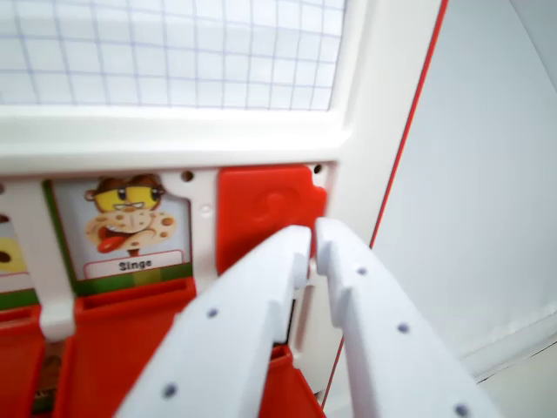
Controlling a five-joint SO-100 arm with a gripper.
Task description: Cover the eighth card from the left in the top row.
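Observation:
My white gripper (312, 239) fills the lower middle of the wrist view, its two fingers almost together with only a thin gap and nothing seen between them. Its tips rest against the lower right edge of a red flap (261, 205) that stands up over the last card slot at the wrist view's right. To the left, an uncovered card (130, 226) shows a cartoon monkey with the label "Singe". Red lowered flaps (113, 340) lie below it. Part of another card (9, 252) peeks in at the far left.
The white game-board frame (174, 139) runs across the middle, with a gridded white panel (165, 52) above it. A red-edged white border (409, 131) runs down the right side, and pale table surface (487, 192) lies beyond.

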